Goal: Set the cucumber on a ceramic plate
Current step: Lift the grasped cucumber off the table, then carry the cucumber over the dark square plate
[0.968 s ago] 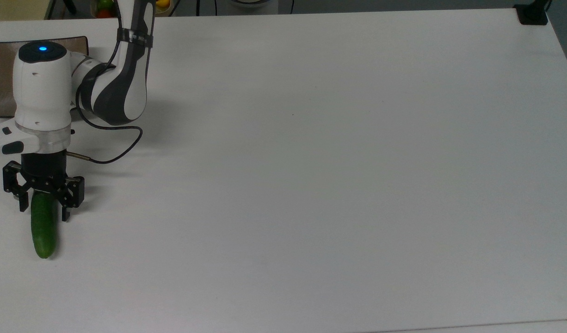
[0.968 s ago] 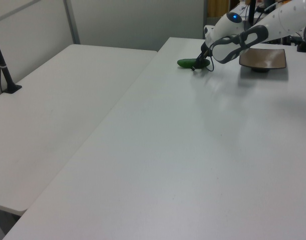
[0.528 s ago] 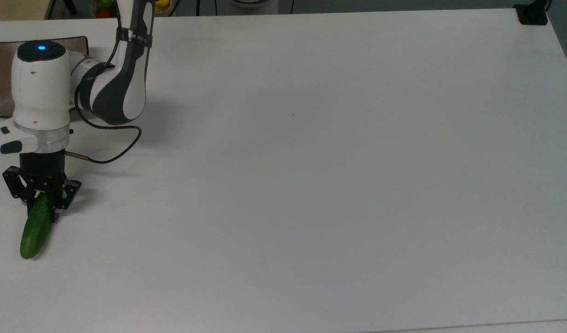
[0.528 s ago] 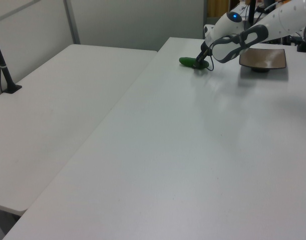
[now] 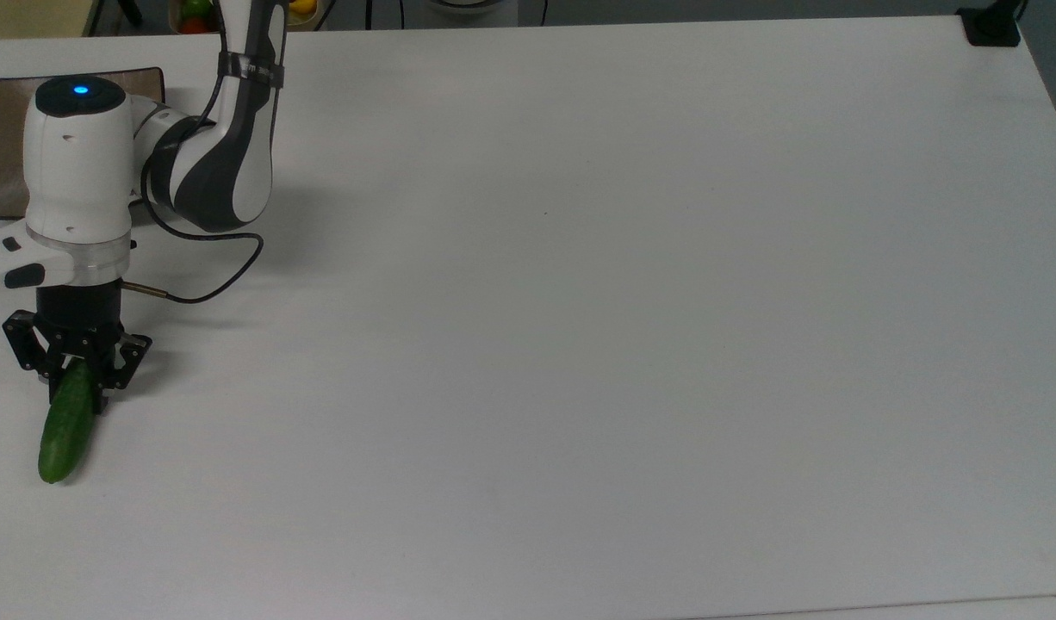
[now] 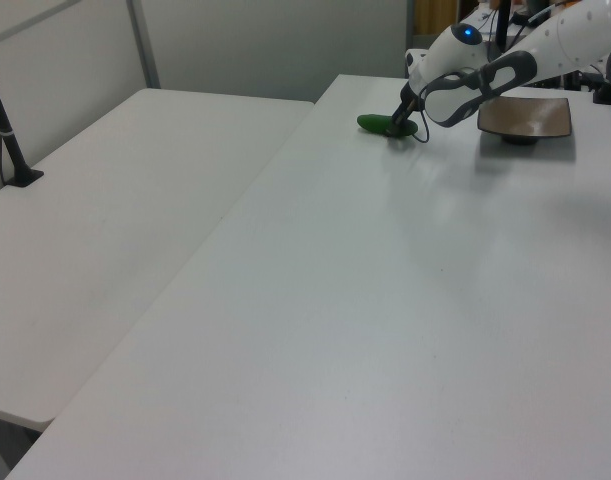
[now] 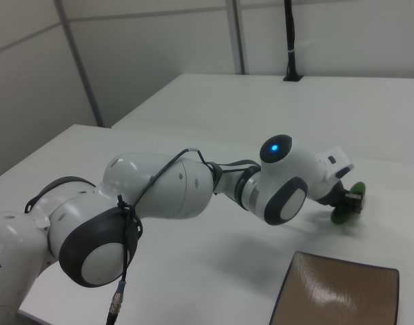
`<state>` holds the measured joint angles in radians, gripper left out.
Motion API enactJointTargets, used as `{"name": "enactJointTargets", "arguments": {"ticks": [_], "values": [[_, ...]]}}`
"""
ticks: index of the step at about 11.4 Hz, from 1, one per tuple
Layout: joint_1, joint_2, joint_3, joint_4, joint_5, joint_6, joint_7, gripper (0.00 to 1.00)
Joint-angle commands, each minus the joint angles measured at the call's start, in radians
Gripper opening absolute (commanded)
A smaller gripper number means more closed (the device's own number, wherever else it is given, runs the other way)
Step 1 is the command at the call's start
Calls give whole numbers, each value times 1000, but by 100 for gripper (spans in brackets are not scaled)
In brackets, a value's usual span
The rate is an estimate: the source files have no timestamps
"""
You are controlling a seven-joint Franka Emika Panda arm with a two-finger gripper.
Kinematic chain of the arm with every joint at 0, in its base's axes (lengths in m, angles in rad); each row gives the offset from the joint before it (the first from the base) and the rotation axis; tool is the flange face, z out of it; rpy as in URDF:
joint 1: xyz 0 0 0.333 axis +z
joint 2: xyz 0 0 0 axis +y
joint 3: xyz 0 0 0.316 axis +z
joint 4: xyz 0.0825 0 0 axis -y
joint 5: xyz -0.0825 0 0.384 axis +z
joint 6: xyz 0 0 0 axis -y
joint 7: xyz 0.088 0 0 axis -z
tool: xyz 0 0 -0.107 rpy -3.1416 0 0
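A dark-green cucumber [image 5: 64, 427] lies on the white table near the top view's left edge, tilted a little. My gripper [image 5: 77, 376] is shut on the cucumber's upper end, pointing down at the table. The left view has the cucumber [image 6: 378, 123] at the far side of the table with the gripper [image 6: 401, 126] on its right end. In the right view the cucumber's end [image 7: 345, 212] shows past the wrist. The brown square ceramic plate [image 5: 3, 146] sits behind the arm in the top view's upper left corner; the plate [image 6: 526, 117] [image 7: 339, 293] holds nothing.
A black cable [image 5: 209, 275] loops from the wrist over the table. A black post base [image 5: 991, 27] stands at the top view's upper right corner. A second white table [image 6: 95, 220] adjoins on the left view's left. Fruit [image 5: 194, 12] sits beyond the far edge.
The gripper closed on the cucumber's upper end between one second and half a second ago, and the cucumber swung so its lower end points more to the top view's left. Since then the gripper has moved only slightly.
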<state>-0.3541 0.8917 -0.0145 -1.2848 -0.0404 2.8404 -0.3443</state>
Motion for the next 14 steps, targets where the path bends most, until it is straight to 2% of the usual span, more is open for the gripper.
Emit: {"name": "enactJointTargets", "arguments": {"ticks": [1, 3, 5, 8, 10, 12, 14], "values": [[-19, -97, 24, -60, -19, 10, -4, 2], [-16, -209, 25, -149, -9, 1, -2, 2], [-14, -296, 25, -197, -7, -40, -2, 2], [-5, -434, 25, -214, -3, -281, -4, 2], [0, -555, 27, -269, -3, -448, -7, 2], [18, -635, 25, -310, -3, -620, -16, 2], [6, -710, 22, -379, 20, -688, -22, 3]]}}
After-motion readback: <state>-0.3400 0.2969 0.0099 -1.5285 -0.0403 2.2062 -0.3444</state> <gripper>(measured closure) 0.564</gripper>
